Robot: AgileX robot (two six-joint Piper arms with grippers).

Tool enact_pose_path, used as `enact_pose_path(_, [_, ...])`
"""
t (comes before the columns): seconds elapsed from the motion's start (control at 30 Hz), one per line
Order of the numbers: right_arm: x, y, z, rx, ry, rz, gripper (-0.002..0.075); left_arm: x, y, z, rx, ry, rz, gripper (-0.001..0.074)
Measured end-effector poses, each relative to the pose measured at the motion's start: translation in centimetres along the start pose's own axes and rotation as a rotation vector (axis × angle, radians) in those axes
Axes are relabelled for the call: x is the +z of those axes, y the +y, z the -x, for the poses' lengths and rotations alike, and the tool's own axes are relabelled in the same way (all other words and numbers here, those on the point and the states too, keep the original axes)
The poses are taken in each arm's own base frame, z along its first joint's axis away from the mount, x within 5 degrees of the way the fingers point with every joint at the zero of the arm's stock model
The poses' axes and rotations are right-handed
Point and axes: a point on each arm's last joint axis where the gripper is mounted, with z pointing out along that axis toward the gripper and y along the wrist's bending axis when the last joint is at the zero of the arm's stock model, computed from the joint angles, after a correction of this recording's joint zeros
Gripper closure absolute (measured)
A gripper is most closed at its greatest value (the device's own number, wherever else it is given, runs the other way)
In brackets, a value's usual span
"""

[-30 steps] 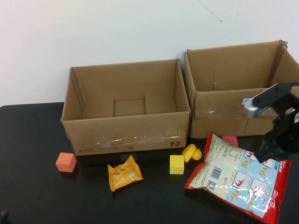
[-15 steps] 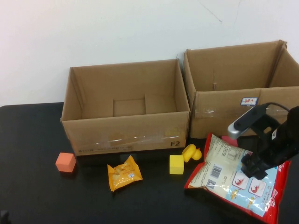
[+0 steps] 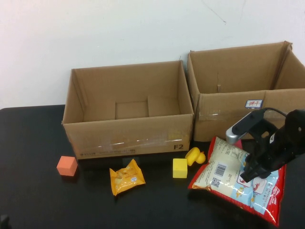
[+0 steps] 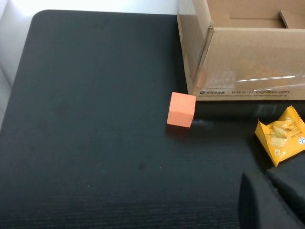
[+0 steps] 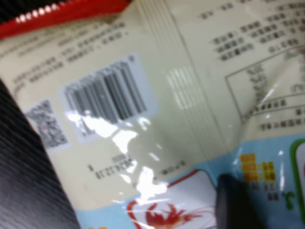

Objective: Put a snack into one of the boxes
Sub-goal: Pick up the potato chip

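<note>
A large snack bag (image 3: 224,172), cream and light blue with a red edge, lies on the black table in front of the right cardboard box (image 3: 224,102). My right gripper (image 3: 249,172) is down on the bag's middle and open. One of its fingers (image 5: 233,205) presses on the bag (image 5: 143,95); the other is out of view. A small yellow snack packet (image 3: 126,177) lies in front of the left cardboard box (image 3: 128,138) and also shows in the left wrist view (image 4: 282,140). My left gripper (image 4: 269,195) is shut and empty, high over the table's near left.
An orange cube (image 3: 67,165) lies left of the small packet and shows in the left wrist view (image 4: 181,109). A yellow cube (image 3: 180,168) and a yellow toy (image 3: 195,155) lie between the packet and the big bag. Both boxes stand open against the white wall.
My right gripper has come down and to the left, from above the bag's right edge onto its middle. The bag has shifted and crumpled slightly under it.
</note>
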Motion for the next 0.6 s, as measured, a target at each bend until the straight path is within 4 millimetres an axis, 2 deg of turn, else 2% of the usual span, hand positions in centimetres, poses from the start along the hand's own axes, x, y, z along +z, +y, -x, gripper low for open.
enact_pose_path(0.27, [-0.4, 0.2, 0.1, 0.02, 0.007, 0.017, 0.0509, 0.0, 0.0, 0.0, 0.0, 0.0, 0.0, 0.0736])
enact_pose_path(0.5, [-3.1, 1.0, 0.0, 0.019, -0.003, 0.095, 0.066, 0.0, 0.0, 0.0, -0.001, 0.0, -0.001, 0.0736])
enact_pose_path(0.6, [-4.6, 1.5, 0.1, 0.002, -0.022, 0.135, 0.0699, 0.0, 0.0, 0.0, -0.001, 0.0, -0.001, 0.0736])
